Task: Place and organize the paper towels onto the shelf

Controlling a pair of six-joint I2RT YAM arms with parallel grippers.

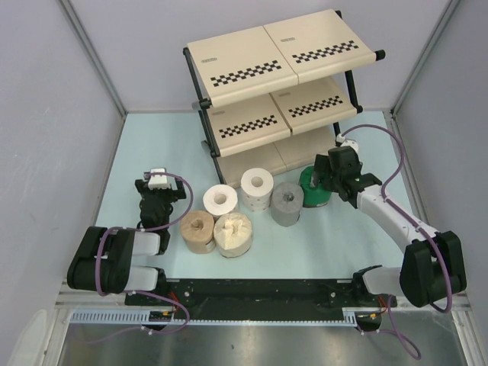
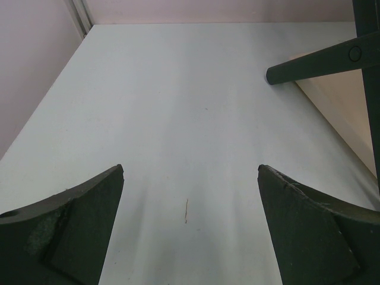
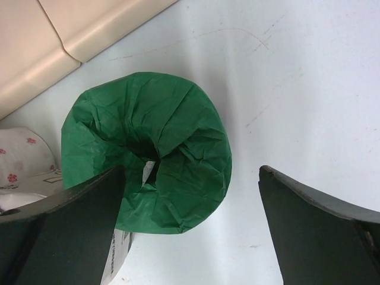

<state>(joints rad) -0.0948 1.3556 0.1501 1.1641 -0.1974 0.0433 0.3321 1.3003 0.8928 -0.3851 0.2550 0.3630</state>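
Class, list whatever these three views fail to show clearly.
- Top view: the right gripper covers much of the green roll.
- Top view: the shelf has upper tiers that hide most of its bottom tier.
- Right wrist view: the dotted white roll is cut off by the left edge.

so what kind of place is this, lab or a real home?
Most likely a lab test cell: plain panel walls box in a pale table, a left arm and right arm are mounted at its near edge, and a shelf and paper rolls look staged.

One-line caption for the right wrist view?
Open right gripper over the crinkled green paper towel roll, beside the cream shelf panel.
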